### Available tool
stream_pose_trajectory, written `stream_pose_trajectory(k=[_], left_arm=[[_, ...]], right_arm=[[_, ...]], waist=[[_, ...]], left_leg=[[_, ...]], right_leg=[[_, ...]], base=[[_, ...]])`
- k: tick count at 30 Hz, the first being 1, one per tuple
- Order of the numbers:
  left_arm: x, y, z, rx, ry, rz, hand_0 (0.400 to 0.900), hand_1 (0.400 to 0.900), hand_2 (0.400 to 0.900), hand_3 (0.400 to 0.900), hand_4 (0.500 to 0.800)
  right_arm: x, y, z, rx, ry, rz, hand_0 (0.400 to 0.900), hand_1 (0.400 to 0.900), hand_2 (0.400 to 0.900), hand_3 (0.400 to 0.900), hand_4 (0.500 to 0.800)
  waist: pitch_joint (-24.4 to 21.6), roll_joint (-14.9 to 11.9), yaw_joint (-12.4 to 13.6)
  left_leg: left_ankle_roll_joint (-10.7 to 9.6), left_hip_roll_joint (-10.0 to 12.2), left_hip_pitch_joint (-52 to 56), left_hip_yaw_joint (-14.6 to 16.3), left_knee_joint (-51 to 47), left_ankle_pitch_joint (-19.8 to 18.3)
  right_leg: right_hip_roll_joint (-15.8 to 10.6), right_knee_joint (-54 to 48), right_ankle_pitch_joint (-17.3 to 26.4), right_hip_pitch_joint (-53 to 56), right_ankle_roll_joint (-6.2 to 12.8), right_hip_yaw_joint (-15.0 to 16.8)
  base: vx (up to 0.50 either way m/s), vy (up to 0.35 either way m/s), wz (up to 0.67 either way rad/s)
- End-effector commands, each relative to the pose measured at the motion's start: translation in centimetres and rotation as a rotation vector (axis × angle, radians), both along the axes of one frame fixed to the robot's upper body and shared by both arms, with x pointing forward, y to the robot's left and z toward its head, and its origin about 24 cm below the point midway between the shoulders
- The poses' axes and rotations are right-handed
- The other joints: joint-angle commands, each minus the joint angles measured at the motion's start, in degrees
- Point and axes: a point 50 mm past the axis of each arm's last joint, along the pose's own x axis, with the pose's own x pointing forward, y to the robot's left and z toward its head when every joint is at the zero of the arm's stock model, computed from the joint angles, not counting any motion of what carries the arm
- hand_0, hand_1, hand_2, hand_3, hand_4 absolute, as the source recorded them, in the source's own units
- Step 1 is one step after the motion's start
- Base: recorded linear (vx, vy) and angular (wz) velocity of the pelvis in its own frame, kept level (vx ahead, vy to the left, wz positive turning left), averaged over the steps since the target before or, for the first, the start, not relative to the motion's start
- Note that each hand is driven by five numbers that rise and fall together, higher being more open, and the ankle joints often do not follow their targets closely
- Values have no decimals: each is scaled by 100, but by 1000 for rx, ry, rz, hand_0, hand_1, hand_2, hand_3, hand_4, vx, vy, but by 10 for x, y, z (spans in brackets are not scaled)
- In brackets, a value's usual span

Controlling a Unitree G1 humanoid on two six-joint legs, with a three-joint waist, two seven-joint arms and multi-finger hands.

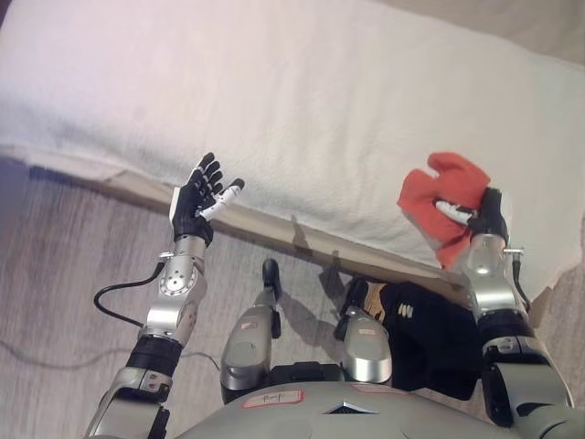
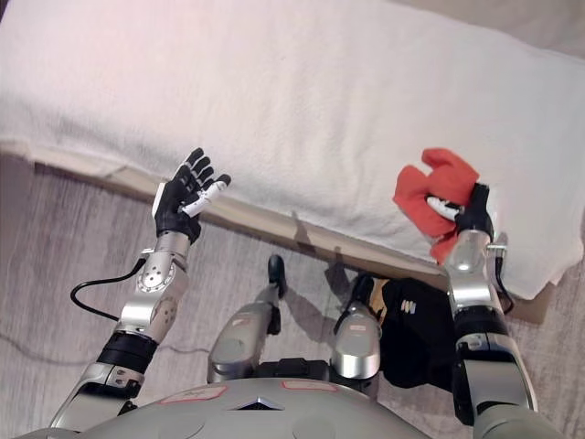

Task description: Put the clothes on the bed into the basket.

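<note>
A red-orange cloth is held bunched near the front edge of the white bed, at the right. My right hand has its fingers curled into the cloth's lower right part, a white fingertip showing against the red. My left hand is raised at the bed's front edge on the left, fingers spread and straight, holding nothing. A black garment lies on the floor below the right hand. No basket shows in either view.
The bed's wooden frame edge runs diagonally between my hands. Grey wood-look floor lies to the left and below. The bed's right corner hangs over near my right arm.
</note>
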Motion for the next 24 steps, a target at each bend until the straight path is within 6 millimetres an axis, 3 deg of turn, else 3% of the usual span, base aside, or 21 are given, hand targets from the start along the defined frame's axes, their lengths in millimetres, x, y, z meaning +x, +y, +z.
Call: stream_pose_trajectory(k=[1, 6, 15, 21, 24], left_arm=[[9, 0, 23, 21, -150, -4, 900, 900, 900, 900, 800], [11, -1, 25, 17, -160, -2, 900, 900, 900, 900, 800], [18, -13, 28, -6, -175, -42, 900, 900, 900, 900, 800], [18, -13, 25, -5, -159, -47, 900, 900, 900, 900, 800], [18, -13, 24, -2, -154, -59, 900, 900, 900, 900, 800]], right_arm=[[-2, -23, 19, -97, -53, -25, 400, 400, 400, 400, 500], [-17, -28, 12, -72, -45, -74, 400, 400, 400, 400, 500], [-34, -41, 9, -52, -54, -179, 400, 400, 400, 400, 500], [-43, -45, -3, -13, -16, -217, 400, 400, 400, 400, 500], [-55, -49, -20, 39, 56, -261, 400, 400, 400, 400, 500]], waist=[[-790, -36, -204], [-828, 41, -426], [-796, 270, -800], [-801, 240, -834], [-847, 203, -816]], left_leg=[[59, 53, 770, 417, -30, -1210], [107, 21, 960, 835, -30, -1314], [145, -58, 1185, 1404, -22, -1474], [151, -49, 1260, 1492, -21, -1499], [123, 39, 1364, 1424, -30, -1606]], right_leg=[[-402, -7, 1060, -446, 432, 160], [-419, -113, 1206, -590, 459, 553], [-481, -361, 1464, -702, 554, 898], [-465, -362, 1500, -696, 556, 987], [-395, -357, 1410, -591, 568, 982]], base=[[-52, 58, -85], [-24, 21, -61], [6, 12, -37], [31, -13, -17], [60, -42, 4]])
